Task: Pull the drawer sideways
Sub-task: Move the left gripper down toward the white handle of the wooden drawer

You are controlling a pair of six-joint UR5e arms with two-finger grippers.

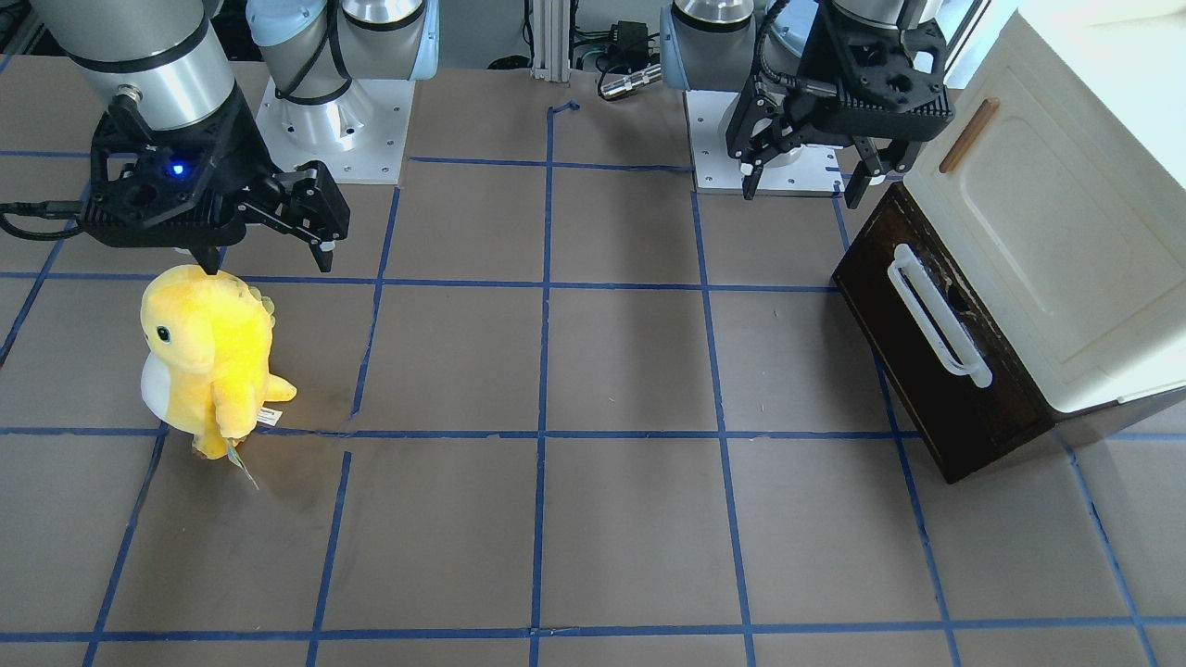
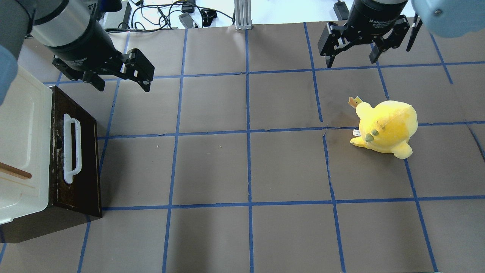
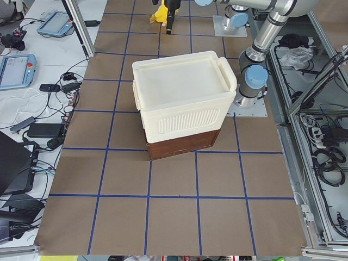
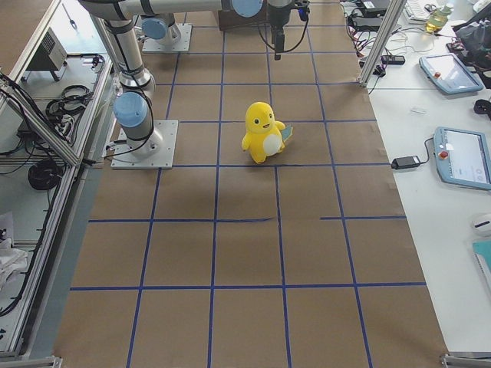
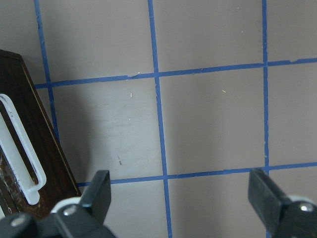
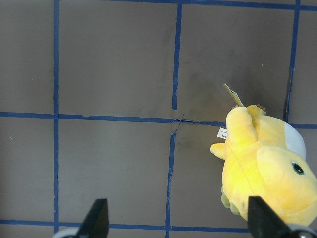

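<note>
The dark brown drawer (image 1: 913,371) with a white loop handle (image 1: 936,320) sits under a cream cabinet (image 1: 1047,232) at the table's left end. Its inside is hidden. It also shows in the overhead view (image 2: 87,167) and the left wrist view (image 5: 47,153). My left gripper (image 1: 801,185) is open and empty. It hangs above the table beside the drawer's end that lies nearer my base, in the overhead view (image 2: 123,87), touching nothing. My right gripper (image 2: 351,60) is open and empty, above the table close to a yellow plush toy (image 2: 386,127).
The cream cabinet has a small brown wooden handle (image 1: 968,136) on its door. The yellow plush (image 1: 208,352) stands on the right half of the table. The brown tabletop (image 1: 611,371) carries a blue tape grid. Both arm bases stand at the table's robot side.
</note>
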